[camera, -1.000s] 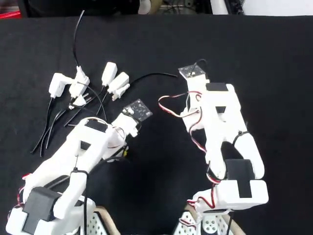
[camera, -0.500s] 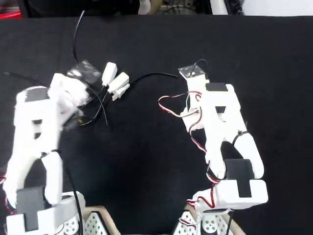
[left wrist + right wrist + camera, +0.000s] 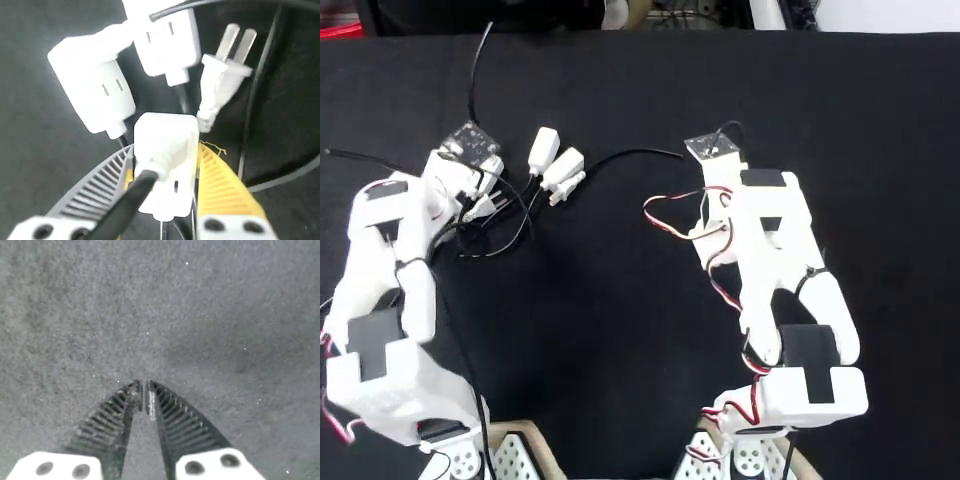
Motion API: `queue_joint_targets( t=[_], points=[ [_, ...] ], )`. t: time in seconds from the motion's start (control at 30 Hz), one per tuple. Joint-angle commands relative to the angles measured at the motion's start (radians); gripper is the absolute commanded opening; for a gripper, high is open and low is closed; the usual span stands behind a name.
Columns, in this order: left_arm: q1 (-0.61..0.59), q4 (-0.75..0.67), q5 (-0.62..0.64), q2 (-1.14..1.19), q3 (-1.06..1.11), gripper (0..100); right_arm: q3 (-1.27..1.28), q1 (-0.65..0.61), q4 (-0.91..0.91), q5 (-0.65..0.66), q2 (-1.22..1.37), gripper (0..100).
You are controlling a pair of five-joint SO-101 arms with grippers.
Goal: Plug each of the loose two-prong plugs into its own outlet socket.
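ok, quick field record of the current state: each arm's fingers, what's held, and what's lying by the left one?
left gripper: fingers closed on either side of a white corded block
right gripper: fingers closed, nothing between them, over bare black cloth
beyond left fingertips: two white sockets with slots showing, and a two-prong plug
plug state: prongs bare, not in either socket
cords: black, tangled around the cluster
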Motion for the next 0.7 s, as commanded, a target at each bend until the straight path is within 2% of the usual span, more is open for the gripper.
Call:
queue_joint_targets(
  t=[0.0, 0.07, 0.27, 0.37, 0.67],
  points=[
    [-0.054, -0.018, 0.144, 0.031, -0.170, 3, -0.025, -0.002, -0.011, 0.003, -0.001, 1.5],
    [-0.088, 0.028, 0.166, 0.055, -0.255, 5, -0.018, -0.012, -0.011, 0.003, -0.001, 1.5],
    [-0.113, 0.212, 0.164, 0.133, -0.458, 24, -0.012, -0.021, -0.011, 0.003, -0.001, 1.5],
    [-0.113, 0.302, 0.164, 0.141, -0.538, 31, -0.012, -0.021, -0.011, 0.003, -0.001, 1.5],
    [-0.077, 0.637, 0.192, 0.141, -0.783, 31, -0.012, -0.018, -0.023, 0.003, -0.001, 1.5]
  ],
)
